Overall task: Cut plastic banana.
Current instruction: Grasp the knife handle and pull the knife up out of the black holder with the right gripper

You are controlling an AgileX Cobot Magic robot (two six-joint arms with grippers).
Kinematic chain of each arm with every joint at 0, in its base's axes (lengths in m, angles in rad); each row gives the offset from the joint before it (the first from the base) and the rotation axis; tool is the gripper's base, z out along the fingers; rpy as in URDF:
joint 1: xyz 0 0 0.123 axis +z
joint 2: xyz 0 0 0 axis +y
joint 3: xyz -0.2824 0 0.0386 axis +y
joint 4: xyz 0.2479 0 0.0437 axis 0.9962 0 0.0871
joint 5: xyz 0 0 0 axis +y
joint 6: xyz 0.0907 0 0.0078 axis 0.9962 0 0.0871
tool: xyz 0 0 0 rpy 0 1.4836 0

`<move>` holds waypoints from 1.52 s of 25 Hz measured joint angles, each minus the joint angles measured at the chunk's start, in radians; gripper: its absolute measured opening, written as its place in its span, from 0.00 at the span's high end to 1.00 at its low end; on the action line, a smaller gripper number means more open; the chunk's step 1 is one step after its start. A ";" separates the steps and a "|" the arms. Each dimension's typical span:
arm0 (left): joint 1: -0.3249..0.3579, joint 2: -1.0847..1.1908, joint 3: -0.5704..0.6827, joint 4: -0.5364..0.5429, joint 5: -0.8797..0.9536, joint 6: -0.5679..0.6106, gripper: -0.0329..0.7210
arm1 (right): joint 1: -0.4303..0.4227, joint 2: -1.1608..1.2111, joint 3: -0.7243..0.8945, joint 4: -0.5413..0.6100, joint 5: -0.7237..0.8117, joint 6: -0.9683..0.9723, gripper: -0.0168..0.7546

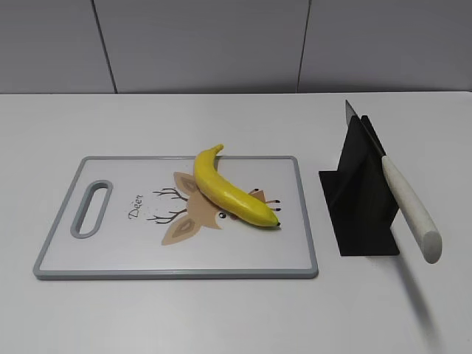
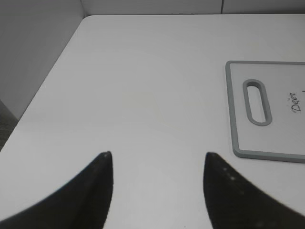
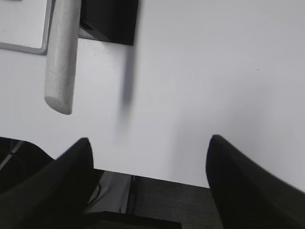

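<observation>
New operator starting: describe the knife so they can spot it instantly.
Start at the grey-rimmed cutting board under the plastic banana. Right of it stands a black holder. The knife leans in it, the only thing with a pale speckled handle.

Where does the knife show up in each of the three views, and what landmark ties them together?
Exterior view: the knife is at right, propped on the black stand, handle toward the camera.
Left wrist view: not in it.
Right wrist view: only its pale handle shows, upper left, beside the stand.
Shared landmark: the grey-rimmed cutting board, seen in all three.
</observation>
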 joint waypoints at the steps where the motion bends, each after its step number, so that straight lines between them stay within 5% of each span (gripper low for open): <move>1: 0.000 0.000 0.000 0.000 0.000 0.000 0.17 | 0.019 0.032 -0.011 0.000 0.000 -0.001 0.23; 16: 0.000 0.000 0.000 0.000 0.000 0.000 0.17 | 0.269 0.421 -0.179 -0.025 -0.003 0.074 0.29; 35: 0.000 0.000 0.000 0.000 0.000 0.000 0.18 | 0.276 0.678 -0.180 -0.055 -0.076 0.178 0.30; 38: 0.000 0.000 0.000 0.000 0.000 0.000 0.19 | 0.276 0.678 -0.180 -0.055 -0.074 0.180 0.39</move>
